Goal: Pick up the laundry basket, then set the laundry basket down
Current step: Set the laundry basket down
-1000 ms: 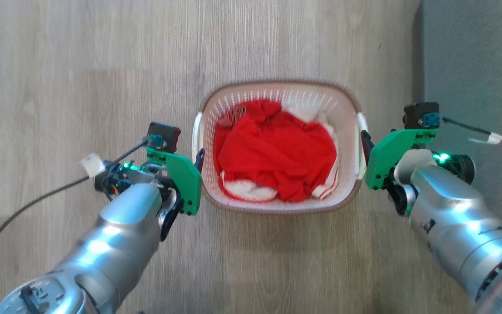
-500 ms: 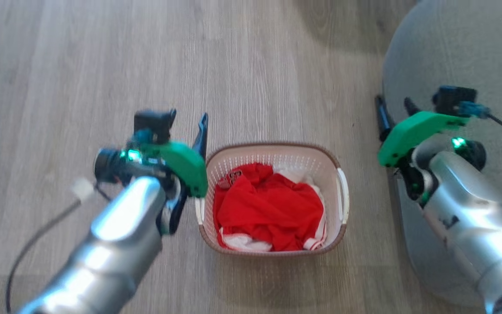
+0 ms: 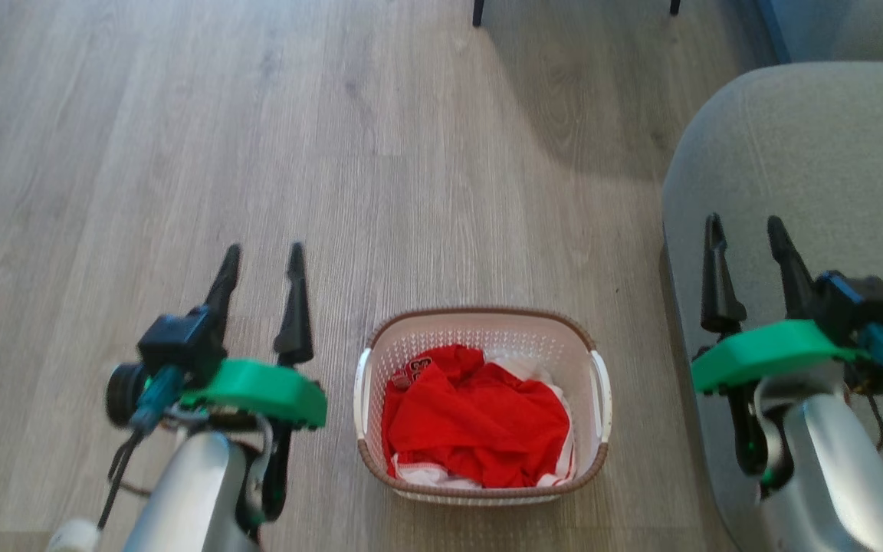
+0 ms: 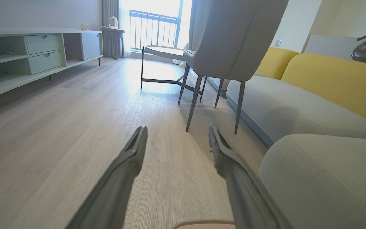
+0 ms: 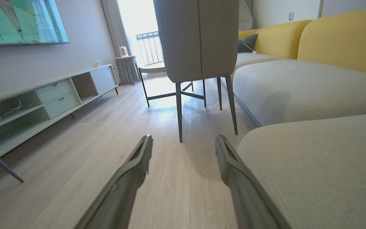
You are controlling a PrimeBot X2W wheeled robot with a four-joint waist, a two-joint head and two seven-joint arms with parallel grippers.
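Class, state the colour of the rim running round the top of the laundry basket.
Brown, above white perforated walls; the laundry basket's rim shows best in the head view.

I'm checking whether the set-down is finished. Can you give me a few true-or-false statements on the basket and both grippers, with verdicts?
1. The laundry basket stands upright on the wooden floor. True.
2. The left gripper is shut on a basket handle. False: it is open, off to the basket's left and apart from it, holding nothing.
3. Red and white clothes lie in the basket. True.
4. The right gripper is shut. False: its fingers are apart, and in the head view it shows over the grey seat, clear of the basket.
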